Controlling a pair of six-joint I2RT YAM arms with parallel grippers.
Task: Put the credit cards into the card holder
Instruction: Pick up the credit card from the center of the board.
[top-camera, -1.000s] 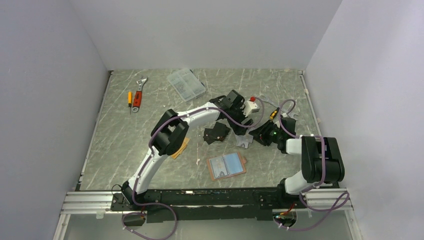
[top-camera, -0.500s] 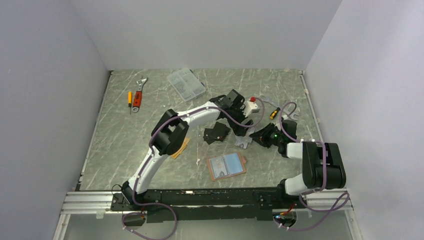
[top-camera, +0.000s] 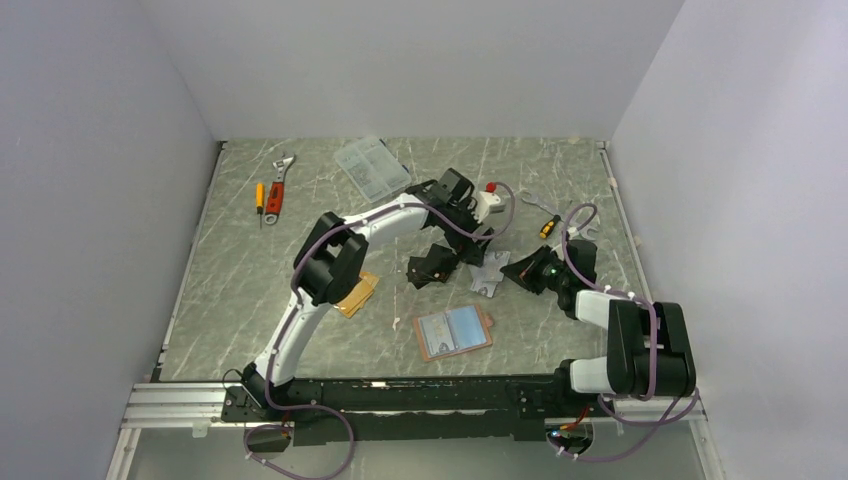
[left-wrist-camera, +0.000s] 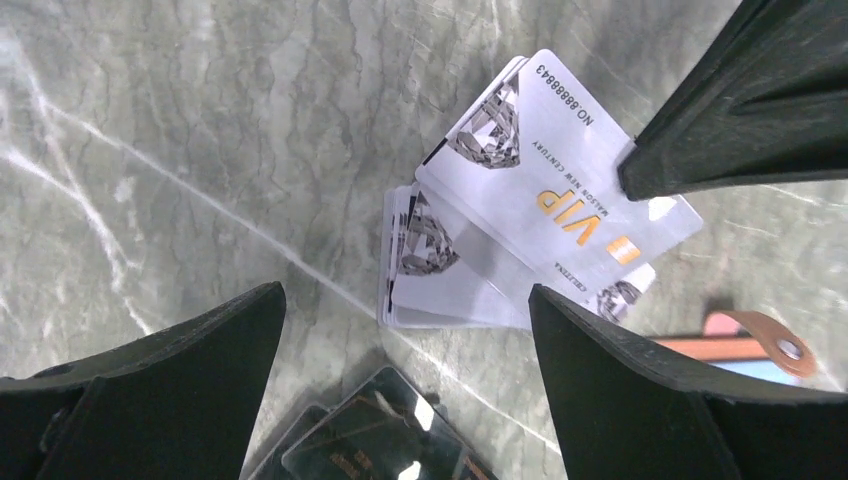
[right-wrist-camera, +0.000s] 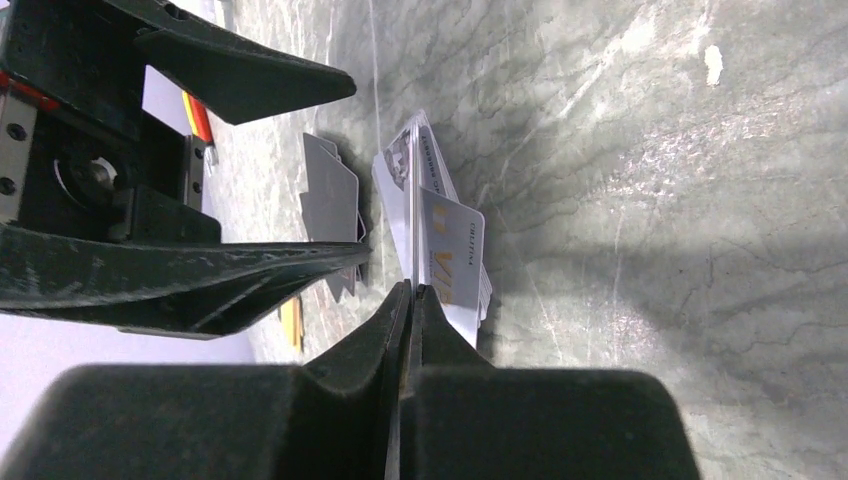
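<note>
Since a second ago the right gripper (right-wrist-camera: 410, 290) has been closed onto the top silver card (left-wrist-camera: 560, 190) of the fanned credit cards (top-camera: 490, 272). The left gripper (top-camera: 468, 222) is still close over the cards, jaws spread wide, holding nothing. The card holder (top-camera: 452, 331) lies open on the near side, just left of the pinched card, long axis across the table. The right gripper is judged the nearer.

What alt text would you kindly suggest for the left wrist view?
Silver VIP credit cards lie fanned on the marble table; the right claw pinches the top card while the left claw stands open over them.
</note>
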